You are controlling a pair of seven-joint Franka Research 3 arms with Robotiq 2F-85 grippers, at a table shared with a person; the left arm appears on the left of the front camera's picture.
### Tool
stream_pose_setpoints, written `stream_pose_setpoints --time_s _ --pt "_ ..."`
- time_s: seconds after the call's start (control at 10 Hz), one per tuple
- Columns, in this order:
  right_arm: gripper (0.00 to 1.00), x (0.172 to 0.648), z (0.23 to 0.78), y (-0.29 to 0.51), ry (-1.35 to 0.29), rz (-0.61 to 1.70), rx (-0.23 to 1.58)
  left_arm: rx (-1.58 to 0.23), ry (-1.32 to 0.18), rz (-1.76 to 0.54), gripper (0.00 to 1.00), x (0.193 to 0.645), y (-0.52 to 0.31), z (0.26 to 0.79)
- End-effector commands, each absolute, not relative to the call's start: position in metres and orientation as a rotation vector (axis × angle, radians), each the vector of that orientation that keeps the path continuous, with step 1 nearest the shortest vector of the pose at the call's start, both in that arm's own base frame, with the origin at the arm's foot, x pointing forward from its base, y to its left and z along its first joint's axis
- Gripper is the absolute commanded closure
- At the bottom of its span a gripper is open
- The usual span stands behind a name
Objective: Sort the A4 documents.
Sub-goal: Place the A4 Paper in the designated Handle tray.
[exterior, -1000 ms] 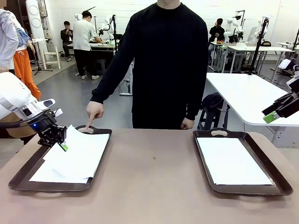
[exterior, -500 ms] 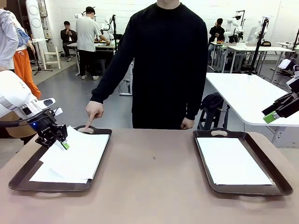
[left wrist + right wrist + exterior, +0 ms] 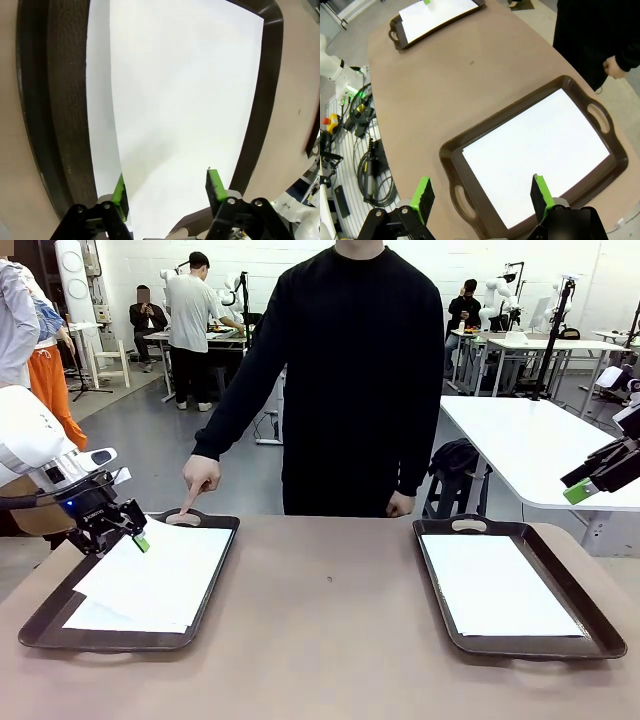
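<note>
Two white A4 documents lie stacked and slightly askew in the left dark brown tray (image 3: 215, 570); the top sheet (image 3: 155, 570) (image 3: 185, 100) covers most of the lower one (image 3: 90, 618) (image 3: 97, 100). My left gripper (image 3: 128, 532) (image 3: 166, 192) hovers open just above the top sheet's far left corner, holding nothing. Another A4 sheet (image 3: 495, 585) (image 3: 535, 150) lies flat in the right tray (image 3: 600, 625) (image 3: 455, 150). My right gripper (image 3: 590, 480) (image 3: 482, 195) is open, raised high to the right of that tray.
A person in black stands at the far side, one finger (image 3: 190, 505) pointing down at the left tray's far handle, close to my left gripper. The other hand (image 3: 400, 505) hangs at the table edge. Bare brown tabletop (image 3: 330, 620) lies between the trays.
My left gripper has opened and let go of the top sheet, whose raised corner has not yet dropped flat onto the stack. The gripper drew slightly back. The right arm has not moved.
</note>
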State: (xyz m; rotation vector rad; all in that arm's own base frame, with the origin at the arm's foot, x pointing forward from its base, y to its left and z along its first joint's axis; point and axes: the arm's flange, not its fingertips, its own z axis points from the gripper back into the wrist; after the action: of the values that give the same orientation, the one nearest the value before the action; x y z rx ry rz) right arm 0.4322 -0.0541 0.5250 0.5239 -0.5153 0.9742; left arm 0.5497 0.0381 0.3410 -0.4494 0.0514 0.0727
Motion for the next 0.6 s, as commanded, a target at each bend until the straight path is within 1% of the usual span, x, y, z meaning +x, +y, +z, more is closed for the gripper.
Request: stream_pose_setpoints --time_s 0.0,0.3,0.5 --pt "0.00 0.4326 0.5243 -0.0536 -0.517 0.972 0.513 -0.394 0.042 0.102 0.00 0.5435 0.0366 0.3477" --pt "0.00 0.4326 0.5243 -0.0536 -0.517 0.972 0.513 -0.396 0.041 0.104 0.00 0.5424 0.0375 0.3472" --pt "0.00 0.4326 0.5243 -0.0536 -0.517 0.972 0.513 -0.418 0.014 0.117 0.00 0.5417 0.0410 0.3500"
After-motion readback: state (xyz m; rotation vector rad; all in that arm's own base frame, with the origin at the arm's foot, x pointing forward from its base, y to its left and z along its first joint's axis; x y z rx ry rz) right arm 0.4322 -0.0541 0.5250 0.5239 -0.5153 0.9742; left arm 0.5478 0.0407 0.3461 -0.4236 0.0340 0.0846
